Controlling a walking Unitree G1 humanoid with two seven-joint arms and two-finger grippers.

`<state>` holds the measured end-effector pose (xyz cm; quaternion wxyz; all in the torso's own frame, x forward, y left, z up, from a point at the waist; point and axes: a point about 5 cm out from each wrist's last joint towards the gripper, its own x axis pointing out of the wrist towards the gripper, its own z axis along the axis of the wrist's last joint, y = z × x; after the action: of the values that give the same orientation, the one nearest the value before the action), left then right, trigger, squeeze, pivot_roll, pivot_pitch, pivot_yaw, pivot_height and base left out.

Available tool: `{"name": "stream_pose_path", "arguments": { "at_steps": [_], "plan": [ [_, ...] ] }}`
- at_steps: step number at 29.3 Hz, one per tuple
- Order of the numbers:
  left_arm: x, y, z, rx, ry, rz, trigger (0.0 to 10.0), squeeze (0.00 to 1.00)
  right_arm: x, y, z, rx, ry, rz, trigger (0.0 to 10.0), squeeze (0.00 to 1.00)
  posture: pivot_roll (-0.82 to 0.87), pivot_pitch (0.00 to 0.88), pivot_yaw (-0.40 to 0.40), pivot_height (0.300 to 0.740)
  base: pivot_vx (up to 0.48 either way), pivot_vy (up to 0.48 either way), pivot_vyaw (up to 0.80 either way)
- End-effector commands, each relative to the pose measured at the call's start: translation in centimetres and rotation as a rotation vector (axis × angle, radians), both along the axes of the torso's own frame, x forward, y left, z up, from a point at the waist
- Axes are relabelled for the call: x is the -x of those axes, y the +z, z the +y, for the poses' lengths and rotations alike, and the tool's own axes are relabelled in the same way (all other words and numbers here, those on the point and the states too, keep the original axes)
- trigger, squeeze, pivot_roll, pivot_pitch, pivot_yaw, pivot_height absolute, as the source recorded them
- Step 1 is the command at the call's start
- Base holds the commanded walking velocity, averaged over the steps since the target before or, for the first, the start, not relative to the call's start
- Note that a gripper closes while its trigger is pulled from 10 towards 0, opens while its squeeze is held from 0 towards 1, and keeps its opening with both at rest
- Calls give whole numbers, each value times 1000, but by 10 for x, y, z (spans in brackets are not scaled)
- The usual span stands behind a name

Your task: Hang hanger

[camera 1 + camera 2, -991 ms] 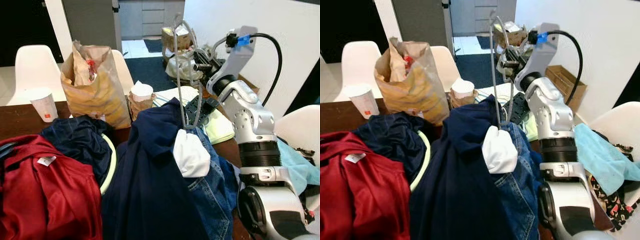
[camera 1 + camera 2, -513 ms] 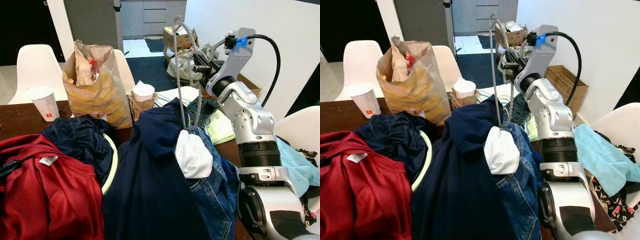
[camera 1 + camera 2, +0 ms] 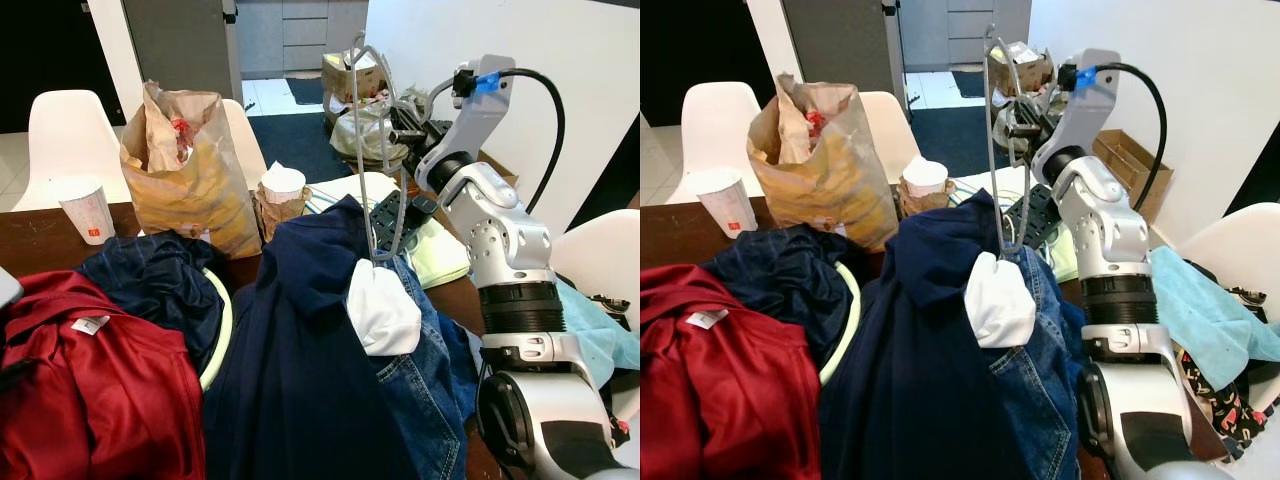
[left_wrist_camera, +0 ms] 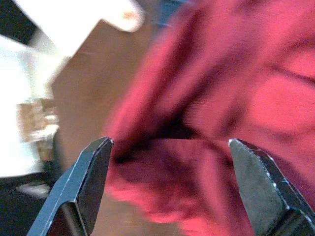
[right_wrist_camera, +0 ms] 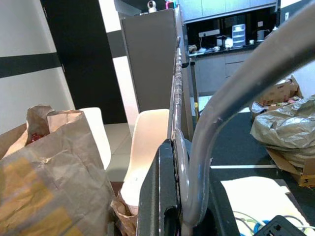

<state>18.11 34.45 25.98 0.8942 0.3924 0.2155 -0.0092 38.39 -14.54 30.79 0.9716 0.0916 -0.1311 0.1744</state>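
My right gripper (image 3: pixel 402 128) is raised over the table's far right and shut on a grey hanger (image 3: pixel 356 150), which stands almost upright. The hanger's rod (image 5: pixel 197 147) runs between the black fingers (image 5: pixel 156 196) in the right wrist view. Its lower end hangs free above a pair of blue jeans (image 3: pixel 420 380) with a white pocket lining (image 3: pixel 380 310), heaped beside a navy garment (image 3: pixel 300 350). My left gripper (image 4: pixel 170 142) is open, hovering over a red garment (image 4: pixel 236 73) that lies at the near left (image 3: pixel 90 390).
A brown paper bag (image 3: pixel 185 170), a paper cup (image 3: pixel 88 212) and a small bagged cup (image 3: pixel 283 195) stand on the wooden table (image 3: pixel 40 240). White chairs (image 3: pixel 65 130) are behind. A black power strip and a teal cloth (image 3: pixel 600 340) lie at the right.
The left arm has shifted at the picture's left edge over the red garment. The right gripper and hanger stay nearly still. The whole view has swayed slightly.
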Motion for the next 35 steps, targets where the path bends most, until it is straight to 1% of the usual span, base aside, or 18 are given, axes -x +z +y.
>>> {"name": "stream_pose_path", "arguments": {
  "at_steps": [1, 7, 8, 9, 10, 12, 13, 14, 15, 16, 17, 18, 21, 25, 30, 31, 35],
  "plan": [
    [-3, 13, 3, -62, 8, -40, 10000, 0, -1, -3, 0, 3, -2, 17, 10000, 0, 29, 3, -29, 736, 0, 0, 0],
    [-5, 15, 4, -53, 8, -48, 10000, 0, -1, -3, 1, 3, -2, 19, 10000, 0, 29, 5, -29, 736, 0, 0, 0],
    [-5, 12, 3, -35, 4, -51, 10000, 0, -1, -3, 1, 2, -2, 19, 10000, 0, 28, 4, -30, 736, 0, 0, 0],
    [-5, 12, 3, -35, 4, -51, 10000, 0, -1, -3, 1, 2, -2, 19, 10000, 0, 28, 4, -30, 736, 0, 0, 0],
    [-7, 6, 1, -7, -13, -49, 10000, 0, -1, -3, 1, 2, -2, 19, 10000, 0, 28, 6, -29, 736, 0, 0, 0],
    [-7, 6, 1, -7, -13, -49, 10000, 0, -1, -3, 1, 2, -2, 19, 10000, 0, 28, 6, -29, 736, 0, 0, 0],
    [-10, -2, -3, 35, -32, -48, 10000, 0, -1, -3, 1, 2, -2, 19, 10000, 0, 27, 5, -30, 736, 0, 0, 0],
    [-10, -2, -3, 35, -32, -48, 10000, 0, -1, -3, 1, 2, -2, 19, 10000, 0, 27, 5, -30, 736, 0, 0, 0],
    [-13, -12, -8, 74, -54, -34, 10000, 0, -1, -3, 1, 2, -1, 19, 10000, 0, 22, 5, -28, 736, 0, 0, 0],
    [-14, -20, -12, 87, -67, -13, 10000, 0, -1, -3, 1, 3, -2, 18, 10000, 0, 20, 5, -28, 736, 0, 0, 0],
    [-15, -25, -13, 86, -73, 10, 10000, 0, -1, -3, 0, 4, -2, 17, 10000, 0, 19, 6, -28, 736, 0, 0, 0],
    [-15, -25, -13, 86, -73, 10, 10000, 0, -1, -3, 0, 4, -2, 17, 10000, 0, 19, 6, -28, 736, 0, 0, 0],
    [-14, -33, -12, 93, -62, 55, 10000, 0, -1, -3, -1, 5, -8, 17, 10000, 0, 19, 7, -26, 736, 0, 0, 0],
    [-11, -35, -10, 90, -53, 74, 10000, 0, -1, -3, -2, 5, -10, 19, 10000, 0, 23, 9, -27, 736, 0, 0, 0],
    [-10, -32, -5, 65, -34, 62, 10000, 0, -1, -4, -1, 4, -10, 22, 10000, 0, 26, 8, -29, 736, 0, 0, 0],
    [-11, -30, -3, 52, -23, 42, 10000, 0, -1, -5, -1, 4, -9, 23, 10000, 0, 26, 7, -28, 736, 0, 0, 0],
    [-12, -29, -2, 44, -15, 28, 10000, 0, -1, -5, 0, 4, -8, 23, 10000, 0, 26, 7, -28, 736, 0, 0, 0]
  ]
}}
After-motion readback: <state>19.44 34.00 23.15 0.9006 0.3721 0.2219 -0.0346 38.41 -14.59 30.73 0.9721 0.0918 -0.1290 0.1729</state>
